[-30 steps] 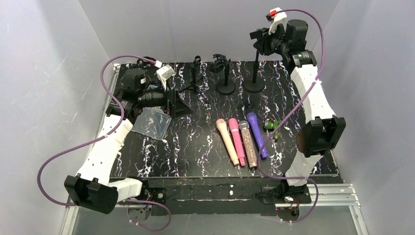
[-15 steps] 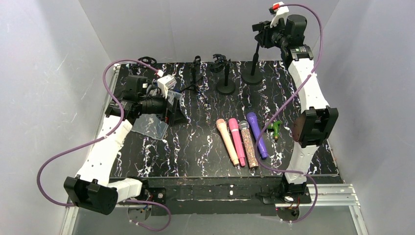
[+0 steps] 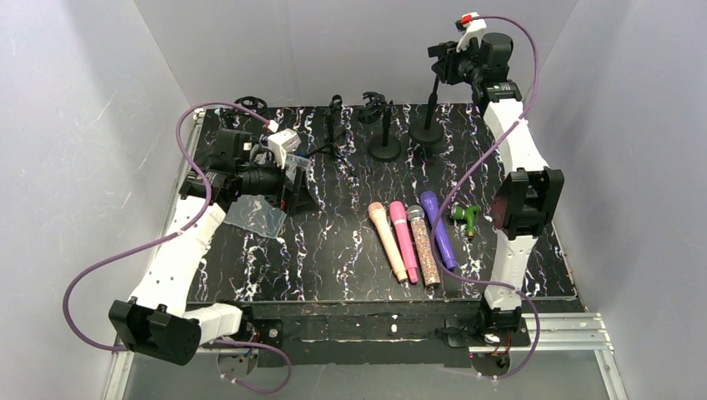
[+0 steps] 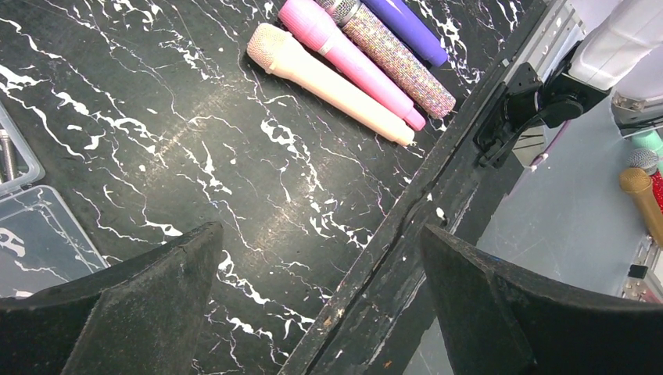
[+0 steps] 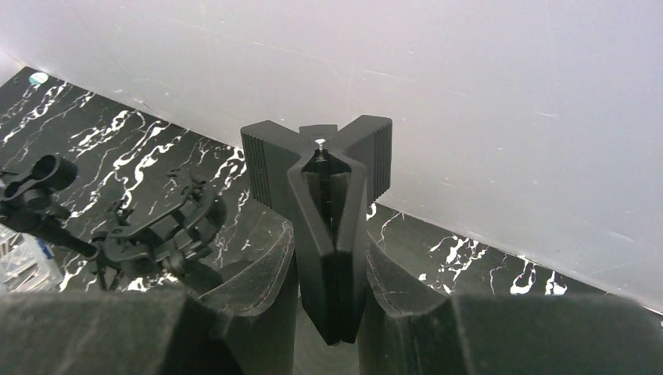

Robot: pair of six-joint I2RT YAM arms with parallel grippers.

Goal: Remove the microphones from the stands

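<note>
The right gripper (image 5: 328, 312) pinches the clip (image 5: 332, 195) atop a microphone stand (image 3: 429, 117); the left gripper (image 4: 313, 312) gapes wide, holding nothing.

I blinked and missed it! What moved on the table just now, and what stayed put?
The right tool, shut on the clip of the rightmost stand, moved toward the far wall and took the stand with it. The left tool turned a little, open and empty. The four microphones and the middle stand stayed put.
</note>
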